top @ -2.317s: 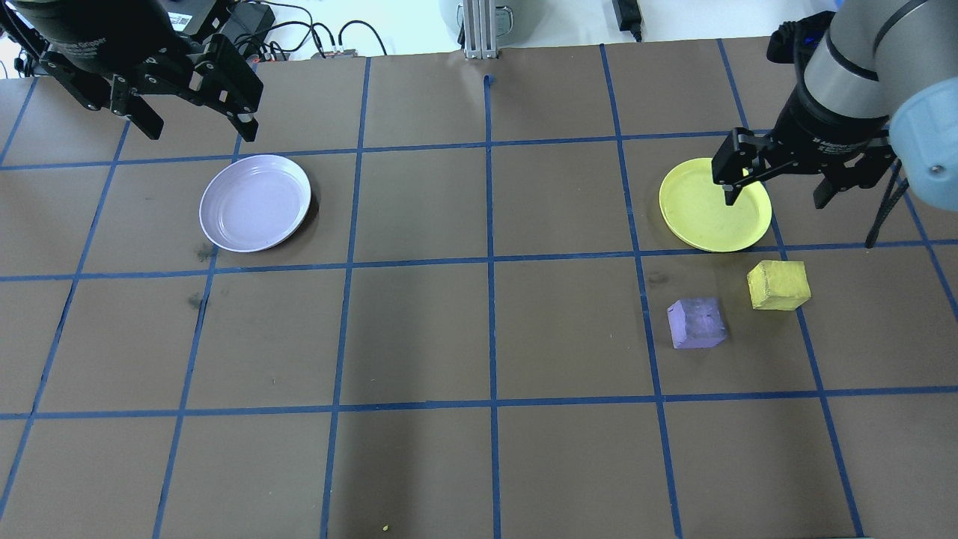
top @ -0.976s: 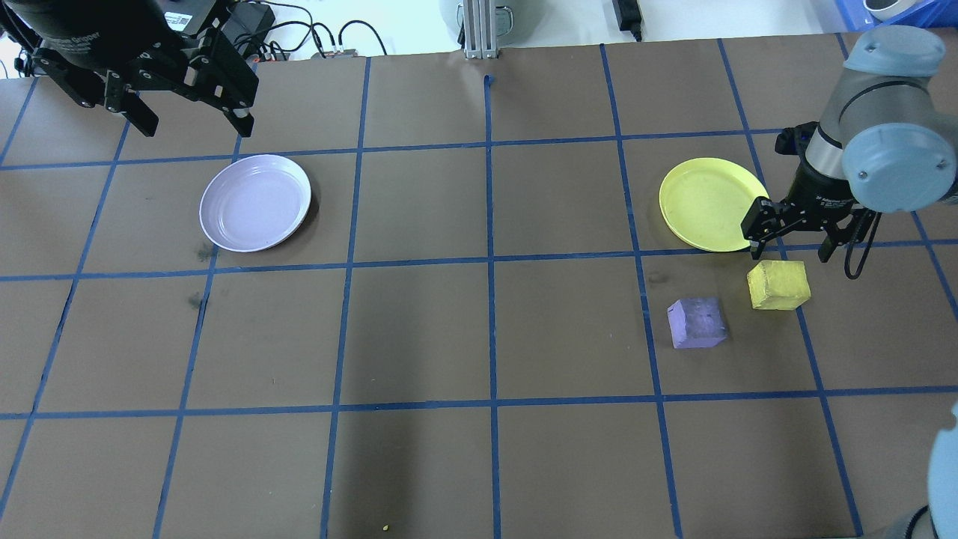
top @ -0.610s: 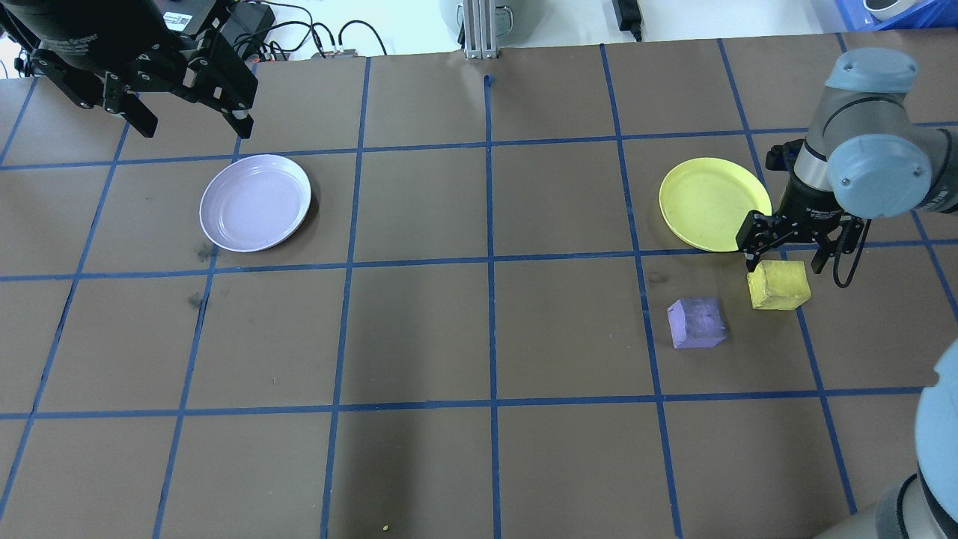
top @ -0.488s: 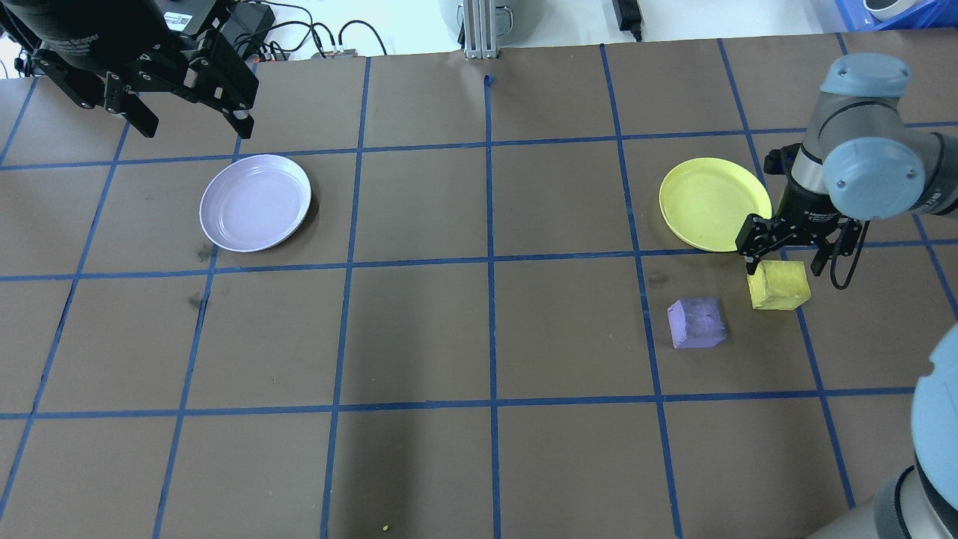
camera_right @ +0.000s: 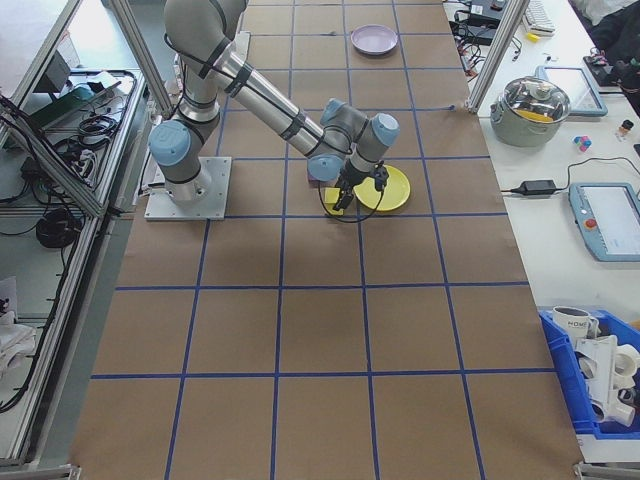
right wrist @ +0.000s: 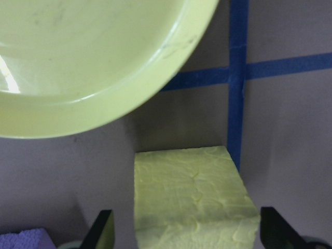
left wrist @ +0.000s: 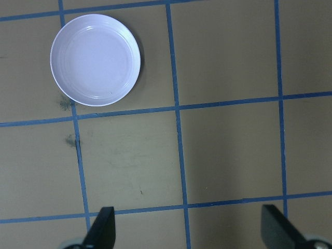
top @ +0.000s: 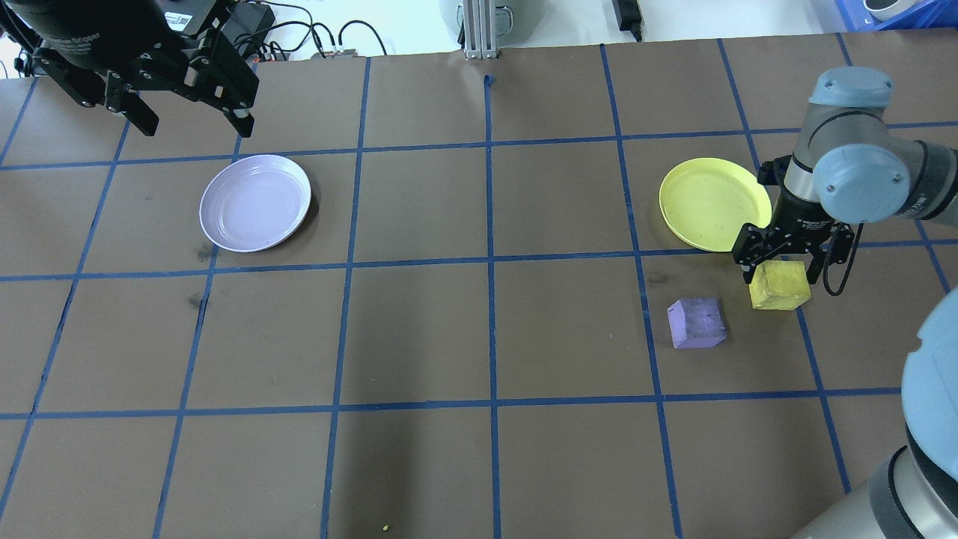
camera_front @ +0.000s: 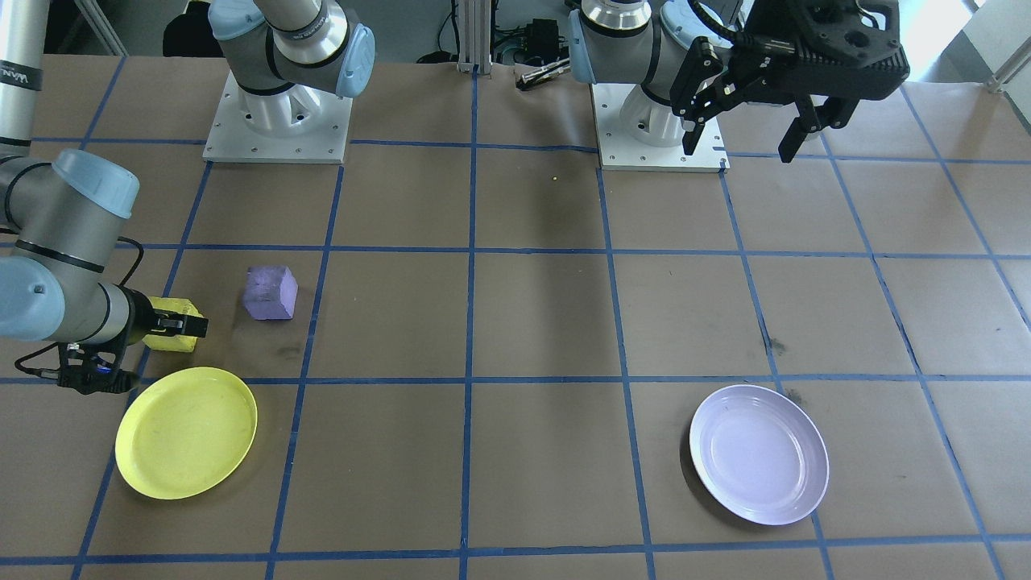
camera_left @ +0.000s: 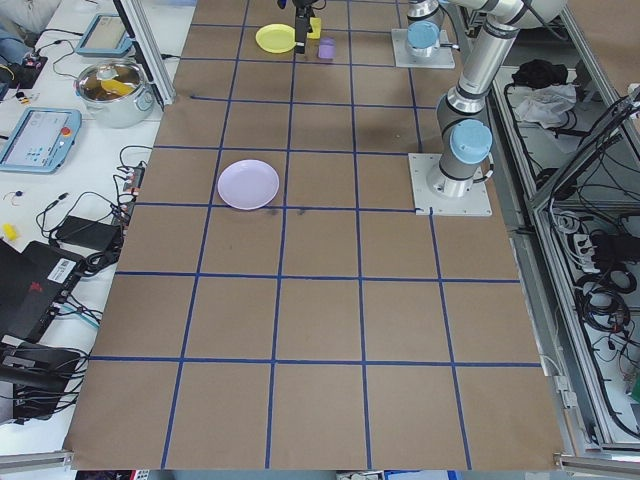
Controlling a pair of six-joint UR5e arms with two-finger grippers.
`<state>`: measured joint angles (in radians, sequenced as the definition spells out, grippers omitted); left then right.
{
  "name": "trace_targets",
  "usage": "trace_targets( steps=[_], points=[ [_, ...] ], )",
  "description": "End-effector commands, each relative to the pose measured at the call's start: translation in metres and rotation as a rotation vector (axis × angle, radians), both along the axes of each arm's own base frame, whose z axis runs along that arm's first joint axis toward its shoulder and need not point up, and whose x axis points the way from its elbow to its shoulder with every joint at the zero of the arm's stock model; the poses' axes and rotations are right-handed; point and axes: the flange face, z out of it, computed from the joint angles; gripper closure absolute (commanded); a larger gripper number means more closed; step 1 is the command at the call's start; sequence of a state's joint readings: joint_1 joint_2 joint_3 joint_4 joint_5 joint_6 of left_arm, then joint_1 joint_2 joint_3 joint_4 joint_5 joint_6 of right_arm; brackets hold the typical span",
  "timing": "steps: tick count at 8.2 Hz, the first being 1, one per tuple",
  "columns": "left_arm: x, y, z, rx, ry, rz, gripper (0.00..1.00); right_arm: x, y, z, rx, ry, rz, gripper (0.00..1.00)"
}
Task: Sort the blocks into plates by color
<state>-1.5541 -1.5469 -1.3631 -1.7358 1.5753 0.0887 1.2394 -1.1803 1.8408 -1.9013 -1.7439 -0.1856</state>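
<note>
The yellow block (top: 780, 286) sits on the brown table just nearer than the yellow plate (top: 713, 203). My right gripper (top: 780, 268) is open and low over the block, one finger on each side. In the right wrist view the yellow block (right wrist: 192, 202) fills the gap between the fingers (right wrist: 102, 231), with the yellow plate (right wrist: 93, 67) beyond. The purple block (top: 697, 323) rests free, left of the yellow one. The lavender plate (top: 255, 202) lies far left with nothing in it. My left gripper (top: 194, 123) hangs open above the table behind it.
Blue tape lines grid the table. The two arm bases (camera_front: 278, 121) stand at the robot's side. Cables (top: 329, 37) and an aluminium post (top: 479, 30) sit along the far edge. A lidded pot (camera_left: 115, 88) is on the side bench.
My right gripper has travelled from above the yellow plate toward the robot and sunk down around the yellow block. The left arm and both blocks have stayed where they were.
</note>
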Motion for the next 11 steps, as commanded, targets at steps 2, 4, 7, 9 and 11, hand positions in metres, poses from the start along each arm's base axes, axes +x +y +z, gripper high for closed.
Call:
trace_targets(
  steps=[2, 4, 7, 9, 11],
  points=[
    [-0.001, 0.0, 0.0, -0.002, 0.0, 0.0, 0.0, -0.001, 0.001, -0.016, 0.036, -0.023, 0.022, 0.82],
    [-0.001, 0.0, 0.0, -0.002, 0.0, 0.0, 0.0, -0.001, -0.003, -0.003, 0.01, -0.036, 0.061, 1.0],
    [-0.001, 0.0, -0.001, -0.001, -0.001, -0.008, 0.0, 0.0, -0.005, 0.072, -0.102, -0.004, 0.071, 1.0],
    [-0.001, 0.0, -0.001, -0.001, 0.0, -0.002, 0.0, 0.005, -0.036, 0.104, -0.202, -0.047, 0.068, 1.0],
    [-0.001, 0.0, -0.001, -0.001, 0.0, -0.003, 0.0, 0.015, -0.065, 0.108, -0.242, -0.064, 0.094, 1.0]
  ],
)
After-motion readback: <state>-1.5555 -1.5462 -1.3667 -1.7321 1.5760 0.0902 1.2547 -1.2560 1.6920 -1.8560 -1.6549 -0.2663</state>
